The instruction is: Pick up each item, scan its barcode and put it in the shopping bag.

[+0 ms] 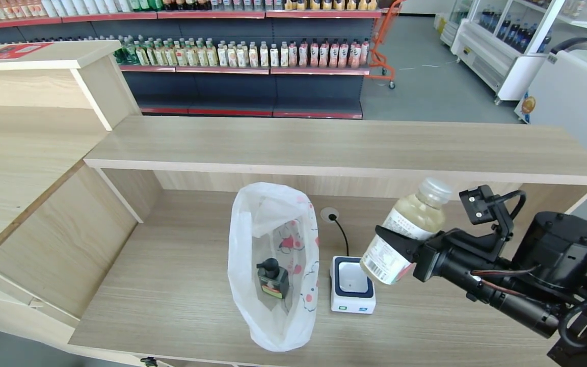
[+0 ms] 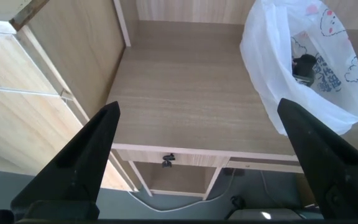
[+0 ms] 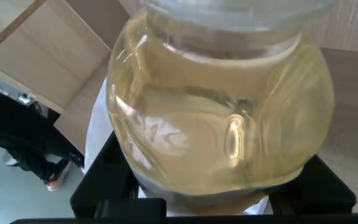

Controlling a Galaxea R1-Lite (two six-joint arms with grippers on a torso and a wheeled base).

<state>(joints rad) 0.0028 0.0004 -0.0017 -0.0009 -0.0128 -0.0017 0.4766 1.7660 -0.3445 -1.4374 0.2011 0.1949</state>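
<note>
Your right end effector (image 1: 398,247) was clamped around the labelled middle of a clear plastic bottle of pale yellow drink with a white label (image 1: 410,229). It held the bottle in the air over the right part of the light wooden bench (image 1: 181,295). The bottle leaned with its clear cap up and away from you. Its base hung just above the right side of the small white box scanner with a blue-framed window (image 1: 352,285), apart from it. The barcode on the label faced up toward your head camera. From the right wrist camera you saw the bottle's rounded shoulder (image 3: 219,118) between the dark fingers.

Your left end effector (image 2: 197,162) was spread wide and empty above the bench's near edge.

The white plastic shopping bag with a pink print (image 1: 240,265) stood open just left of the scanner. A dark pump bottle (image 1: 272,279) stood upright inside it. A black cable (image 1: 342,234) ran from the scanner to a round port in the bench.
</note>
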